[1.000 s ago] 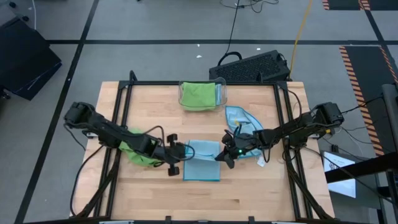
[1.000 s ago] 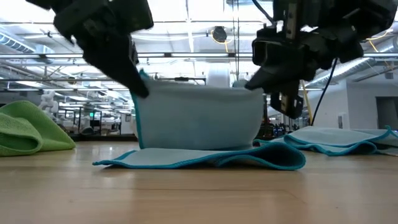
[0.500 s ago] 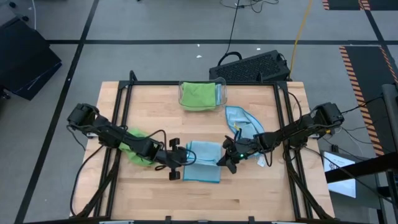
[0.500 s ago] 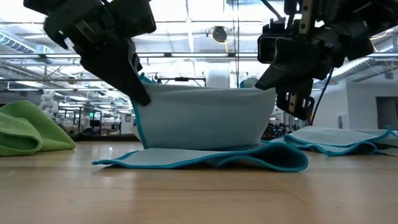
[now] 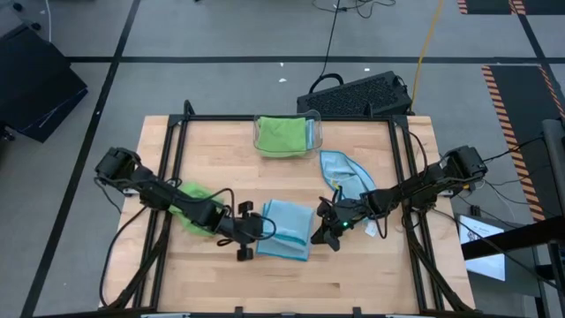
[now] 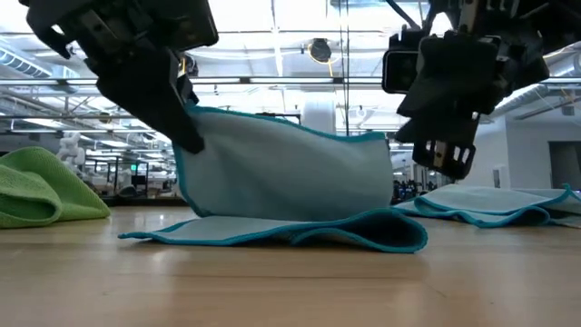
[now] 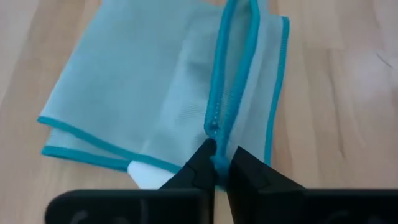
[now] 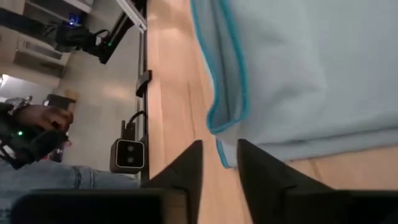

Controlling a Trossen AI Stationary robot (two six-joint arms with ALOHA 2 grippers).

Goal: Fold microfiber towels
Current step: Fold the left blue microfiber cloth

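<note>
Gripping the teal hem of a light blue towel (image 7: 155,99), our left hand (image 7: 216,163) has its two dark fingers pinched tight on the doubled edge, as the left wrist view shows plainly. From above, that left hand (image 5: 262,231) sits at the towel's (image 5: 288,240) left side, near the front middle of the desk (image 5: 353,274). In the low view the cloth (image 6: 290,177) stands up from the wood as a raised fold, its lower layer spread flat beneath it.

Our right hand (image 5: 331,231) is at the opposite side of the same towel. In the right wrist view its fingers (image 8: 186,165) stand slightly apart with only bare wood and the towel's hem between them, so it looks released; the cloth (image 8: 298,68) lies just beyond the fingertips. In the low view the right hand (image 6: 445,150) hangs beside the raised fold's upper corner, and we cannot tell whether it touches.

Farther out, a second light blue towel (image 5: 346,172) lies rumpled behind the right arm. A lime green towel (image 5: 196,212) sits bunched under the left arm. At the back of the desk a clear bin (image 5: 317,140) holds more folded cloth, green with some blue at one side. Beyond the desk, a black box-like case rests on the floor.
</note>
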